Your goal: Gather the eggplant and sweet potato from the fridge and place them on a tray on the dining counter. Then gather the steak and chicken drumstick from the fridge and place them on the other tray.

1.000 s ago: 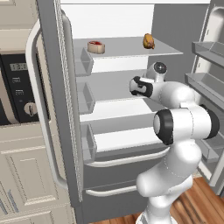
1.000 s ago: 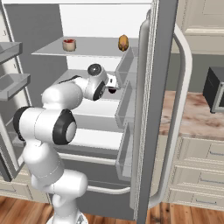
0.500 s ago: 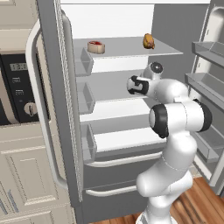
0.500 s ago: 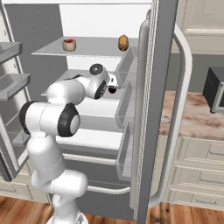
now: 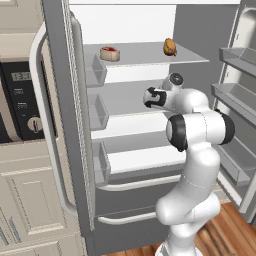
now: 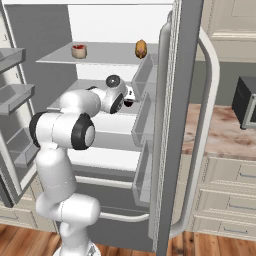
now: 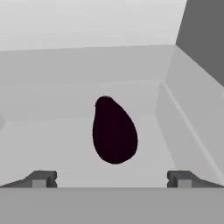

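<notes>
**Eggplant Pickup: Approach Inside the Fridge**

Open fridge [image 5: 60, 100] shelving forms the work area, with pale grey shelves and door bins on both sides. The step in hand is judged to be the first one: reaching for the eggplant [image 7: 114, 131], a dark purple-black teardrop lying on the middle shelf, straight ahead of the gripper [image 7: 111, 179] and centred between its fingertips [image 7: 41, 178]. The fingers stand fully spread and hold nothing. The steak [image 5: 110, 53] and chicken drumstick [image 5: 170, 47] rest on the shelf above the hand, untouched.

Next move, as judged: advance until the fingers flank the eggplant's widest part, then close. The rounded body may slip, so a centred grip is advised.

Arm pose: elbow raised, forearm reaching level into the fridge, hand pointed inward along the shelf.
</notes>
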Motion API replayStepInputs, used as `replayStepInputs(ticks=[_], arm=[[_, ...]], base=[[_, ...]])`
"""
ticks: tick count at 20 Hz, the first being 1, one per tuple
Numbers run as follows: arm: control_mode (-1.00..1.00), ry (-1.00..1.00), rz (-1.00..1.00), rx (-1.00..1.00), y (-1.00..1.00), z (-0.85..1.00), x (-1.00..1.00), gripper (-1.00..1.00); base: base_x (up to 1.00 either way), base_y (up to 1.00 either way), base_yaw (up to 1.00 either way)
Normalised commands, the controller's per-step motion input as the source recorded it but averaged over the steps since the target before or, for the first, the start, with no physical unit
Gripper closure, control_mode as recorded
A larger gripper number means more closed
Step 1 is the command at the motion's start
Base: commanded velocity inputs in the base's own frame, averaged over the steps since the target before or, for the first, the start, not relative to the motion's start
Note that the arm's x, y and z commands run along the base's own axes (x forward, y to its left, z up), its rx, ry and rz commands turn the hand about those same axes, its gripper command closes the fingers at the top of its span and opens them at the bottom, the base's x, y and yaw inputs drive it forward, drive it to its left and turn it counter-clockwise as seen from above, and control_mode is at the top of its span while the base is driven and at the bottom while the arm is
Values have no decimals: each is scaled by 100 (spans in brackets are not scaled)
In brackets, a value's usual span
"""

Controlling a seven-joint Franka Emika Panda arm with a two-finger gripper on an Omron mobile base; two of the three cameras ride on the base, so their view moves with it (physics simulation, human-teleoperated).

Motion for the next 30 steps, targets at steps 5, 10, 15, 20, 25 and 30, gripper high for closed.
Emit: replayStepInputs(ticks=[5, 10, 15, 20, 25, 30], arm=[[-100, 0, 0, 0, -10, -5, 24, -100], [-100, 0, 0, 0, 0, -24, 17, -100], [-100, 0, 0, 0, 0, -21, 20, -100], [-100, 0, 0, 0, 0, -13, 20, -100], [-100, 0, 0, 0, 0, -12, 15, -100], [-100, 0, 0, 0, 0, -8, 15, -100]], base=[[0, 0, 0], [0, 0, 0], [0, 0, 0], [0, 0, 0], [0, 0, 0], [0, 0, 0]])
